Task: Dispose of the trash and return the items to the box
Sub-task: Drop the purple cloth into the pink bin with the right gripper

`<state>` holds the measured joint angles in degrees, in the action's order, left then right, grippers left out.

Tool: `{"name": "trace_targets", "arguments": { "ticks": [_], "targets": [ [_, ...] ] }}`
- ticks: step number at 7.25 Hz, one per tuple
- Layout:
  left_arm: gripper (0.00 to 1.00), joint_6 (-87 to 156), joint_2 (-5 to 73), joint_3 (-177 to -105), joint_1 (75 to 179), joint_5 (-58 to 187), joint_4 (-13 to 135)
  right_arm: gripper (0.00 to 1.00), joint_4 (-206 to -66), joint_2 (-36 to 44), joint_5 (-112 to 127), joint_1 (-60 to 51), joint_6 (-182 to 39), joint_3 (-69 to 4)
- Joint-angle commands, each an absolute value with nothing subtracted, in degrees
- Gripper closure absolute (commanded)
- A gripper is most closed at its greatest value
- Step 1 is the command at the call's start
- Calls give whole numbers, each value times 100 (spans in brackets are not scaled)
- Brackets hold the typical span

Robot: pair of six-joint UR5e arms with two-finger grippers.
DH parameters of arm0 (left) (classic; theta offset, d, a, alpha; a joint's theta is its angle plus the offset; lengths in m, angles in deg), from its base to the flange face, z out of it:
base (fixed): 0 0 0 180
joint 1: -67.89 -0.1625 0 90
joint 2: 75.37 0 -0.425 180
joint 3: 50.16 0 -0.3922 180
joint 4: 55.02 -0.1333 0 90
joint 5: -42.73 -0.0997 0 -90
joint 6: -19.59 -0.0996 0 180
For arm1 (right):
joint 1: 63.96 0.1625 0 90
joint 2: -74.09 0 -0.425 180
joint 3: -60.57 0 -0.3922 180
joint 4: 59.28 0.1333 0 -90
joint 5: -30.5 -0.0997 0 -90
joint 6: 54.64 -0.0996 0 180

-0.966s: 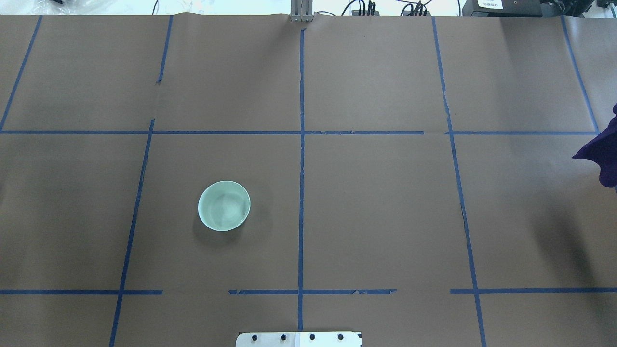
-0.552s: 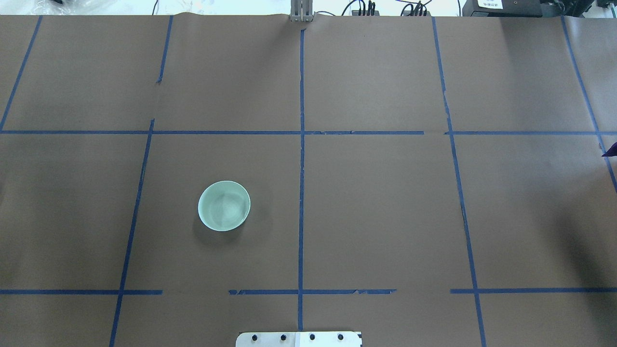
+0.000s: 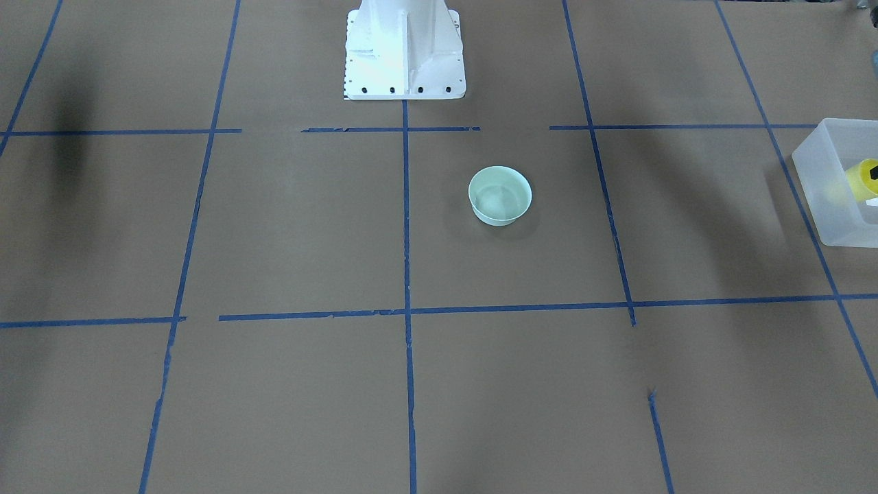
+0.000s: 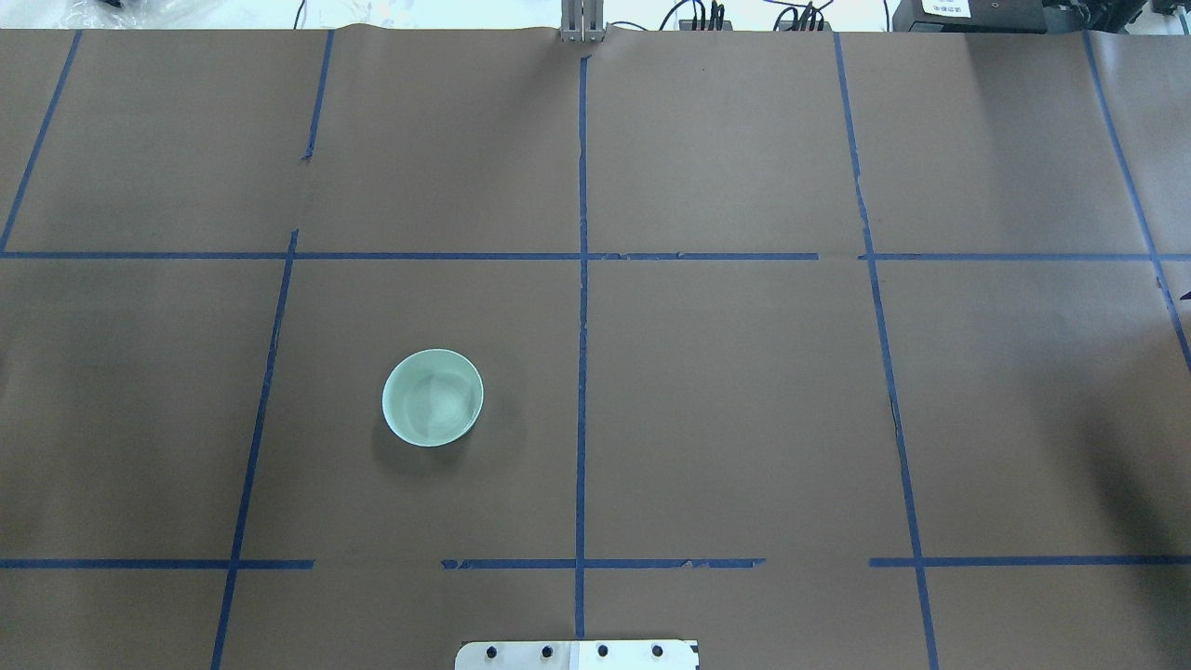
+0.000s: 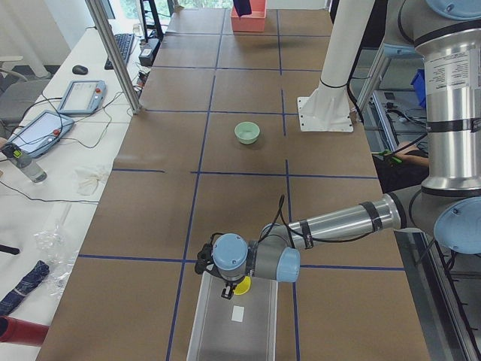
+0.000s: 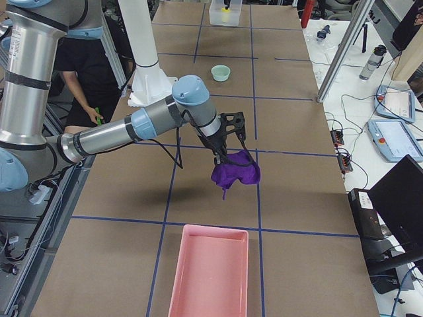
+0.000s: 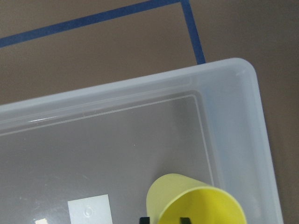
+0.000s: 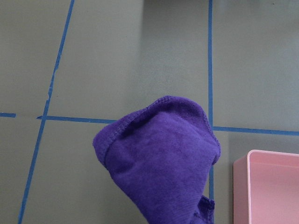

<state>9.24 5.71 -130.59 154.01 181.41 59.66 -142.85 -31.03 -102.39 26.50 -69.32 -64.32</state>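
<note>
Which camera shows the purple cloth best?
The right wrist view: the purple cloth fills its lower middle, close up. Exterior right shows it whole, hanging from the right gripper; exterior left, only a distant speck; the rest, nothing clear.

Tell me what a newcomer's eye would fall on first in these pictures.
The purple cloth dangles at the right tool above the brown table, just short of the pink tray. Next comes the yellow cup, being let go by the left tool over the inside of the frosted bin at the table's other end. The mint-green bowl sits alone mid-table.
</note>
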Motion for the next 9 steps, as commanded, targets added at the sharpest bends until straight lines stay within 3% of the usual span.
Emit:
{"name": "trace_targets", "arguments": {
  "ticks": [1, 4, 6, 9],
  "targets": [
    [2, 922, 584, -13346, 15419, 18090, 5994, 100, -14373, -3103, -10239, 2744, -6818, -6406],
    [1, 922, 268, -14689, 15838, 17697, 5793, 100, -14488, -3094, -10170, 2805, -6442, -6362],
    [0, 1192, 773, -15594, 16008, 17335, 4131, 100, -14488, -3094, -10108, 3417, -5312, -5829],
    [0, 2526, 1383, -16010, 15686, 17447, 3805, 100, -14393, -3050, -9123, 3754, -3700, -4924]
  ]
}}
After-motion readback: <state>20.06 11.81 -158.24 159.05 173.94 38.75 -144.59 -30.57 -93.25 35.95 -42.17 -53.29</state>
